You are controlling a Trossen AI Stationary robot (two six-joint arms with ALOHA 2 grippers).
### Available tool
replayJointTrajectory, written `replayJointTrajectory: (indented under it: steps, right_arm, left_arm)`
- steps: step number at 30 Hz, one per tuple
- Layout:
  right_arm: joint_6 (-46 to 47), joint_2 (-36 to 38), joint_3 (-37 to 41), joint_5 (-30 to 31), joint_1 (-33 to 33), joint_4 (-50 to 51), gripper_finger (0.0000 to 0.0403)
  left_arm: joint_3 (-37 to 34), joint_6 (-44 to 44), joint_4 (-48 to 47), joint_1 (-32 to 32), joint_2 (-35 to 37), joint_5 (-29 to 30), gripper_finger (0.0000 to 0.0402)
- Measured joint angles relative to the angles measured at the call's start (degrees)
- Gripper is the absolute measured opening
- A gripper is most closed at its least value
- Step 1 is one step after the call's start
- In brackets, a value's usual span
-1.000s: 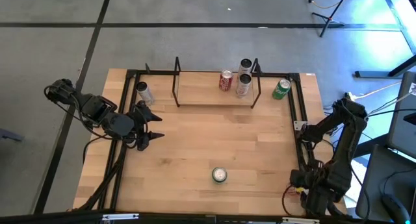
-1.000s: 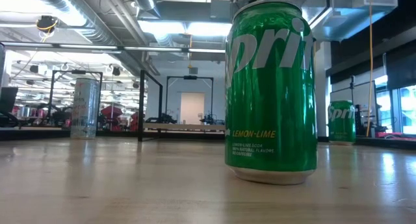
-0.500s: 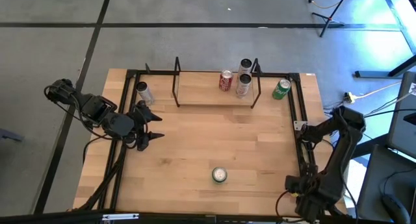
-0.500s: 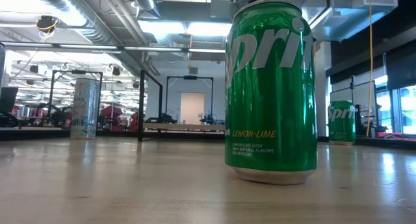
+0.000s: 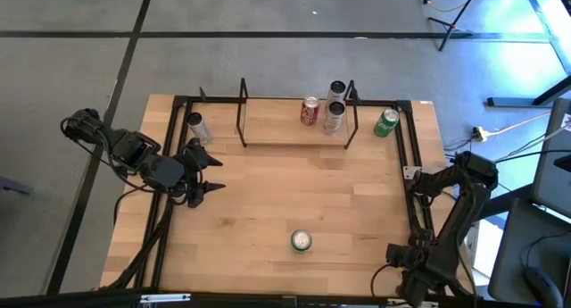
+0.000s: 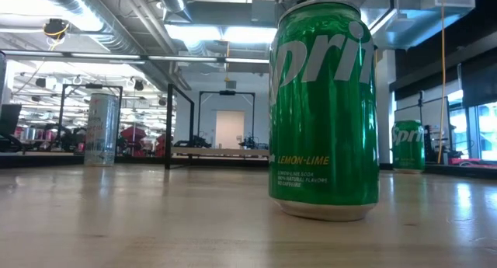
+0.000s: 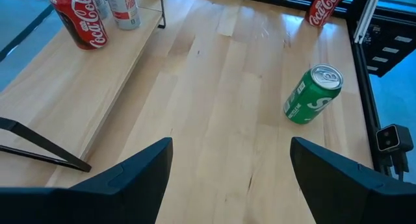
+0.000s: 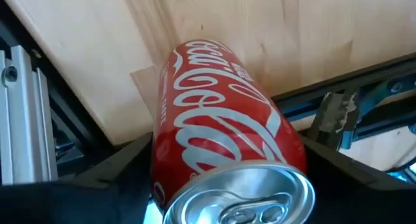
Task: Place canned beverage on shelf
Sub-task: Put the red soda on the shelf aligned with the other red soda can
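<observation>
A red cola can (image 8: 221, 126) stands upright at the table's near right corner, also in the left wrist view (image 7: 323, 6). My right gripper (image 8: 227, 162) is down over it, shut on it; in the high view my right arm (image 5: 419, 254) hides it. The shelf (image 5: 277, 129), black rods on a wooden board, stands at the far middle. It holds a red can (image 5: 310, 111) and two pale cans (image 5: 335, 104). A green can (image 5: 302, 241) stands near the front edge. My left gripper (image 5: 212, 172) hovers open at the left, holding nothing. My right gripper has the red cola can between its two fingers (image 8: 123, 169), one on each side of the can's wall (image 8: 166, 139). The fingers come from above, pointing steeply down. The can stands upright, its bottom on the table at the corner.
A silver can (image 5: 196, 128) stands left of the shelf and a second green can (image 5: 385, 122) right of it. A black frame (image 5: 412, 156) runs along the table's sides. Open wood lies between the shelf and the near green can (image 6: 324, 113).
My right arm has sunk toward the table's near right corner. The cans and the shelf stay where they were.
</observation>
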State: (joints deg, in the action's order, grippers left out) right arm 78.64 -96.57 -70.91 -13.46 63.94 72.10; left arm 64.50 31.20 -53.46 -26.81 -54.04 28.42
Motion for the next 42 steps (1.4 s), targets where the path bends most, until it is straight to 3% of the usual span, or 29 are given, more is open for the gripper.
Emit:
replayJointTrajectory:
  steps: [5,9,19,27,33,42]
  right_arm:
    - [-7.1,-0.2,-1.7,1.0,-4.3,2.5,0.0275]
    - [-17.2,-0.2,-5.8,6.2,-10.4,5.9,0.0275]
    - [-49.5,-0.1,-16.7,22.3,-32.7,7.0,0.0275]
    - [-78.0,-3.3,-19.5,24.9,-48.9,4.2,0.0275]
    - [-94.5,-11.2,-22.5,26.4,-54.0,4.1,0.0275]
    - [-98.6,-16.7,-23.2,24.4,-55.4,-0.1,0.0279]
  left_arm:
    - [0.0,0.0,0.0,0.0,0.0,0.0,0.0298]
    - [0.0,0.0,0.0,0.0,0.0,0.0,0.0298]
    - [0.0,0.2,0.1,0.0,0.0,0.0,0.0298]
    - [0.0,1.7,0.2,0.0,0.0,0.0,0.0298]
    - [0.0,3.2,0.2,0.0,0.0,0.0,0.0298]
    - [0.0,3.2,0.4,0.0,0.0,0.0,0.0298]
